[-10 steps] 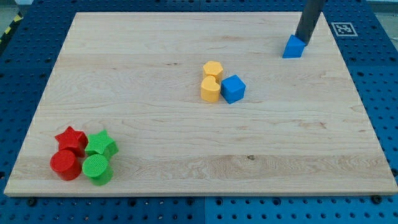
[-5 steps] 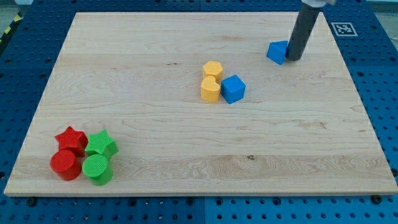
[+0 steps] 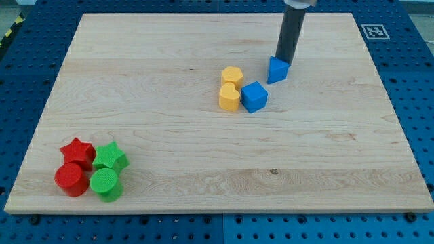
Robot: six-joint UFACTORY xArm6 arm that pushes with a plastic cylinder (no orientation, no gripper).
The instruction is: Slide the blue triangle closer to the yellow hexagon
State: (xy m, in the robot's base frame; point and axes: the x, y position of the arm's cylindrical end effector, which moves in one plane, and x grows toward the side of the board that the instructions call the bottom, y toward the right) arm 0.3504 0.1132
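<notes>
While my tip [image 3: 283, 62] sits right behind the small blue triangle block [image 3: 277, 70], that's already near the yellow hexagon block [image 3: 232, 75] mid-table; just a short gap left. No claw here.

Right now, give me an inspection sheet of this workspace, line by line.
Surface: wooden board on a blue pegboard bench.
Job's things: blue triangle right of the yellow hexagon, a gap between them.
Clutter: yellow block below the hexagon, touching a blue cube; red star, red cylinder, green star, green cylinder clustered at the view's bottom left.
Grippers: none; my tip sits against the triangle's upper edge.
Cables: nothing seen.
Surroundings: a printed marker tag at the view's top right.
</notes>
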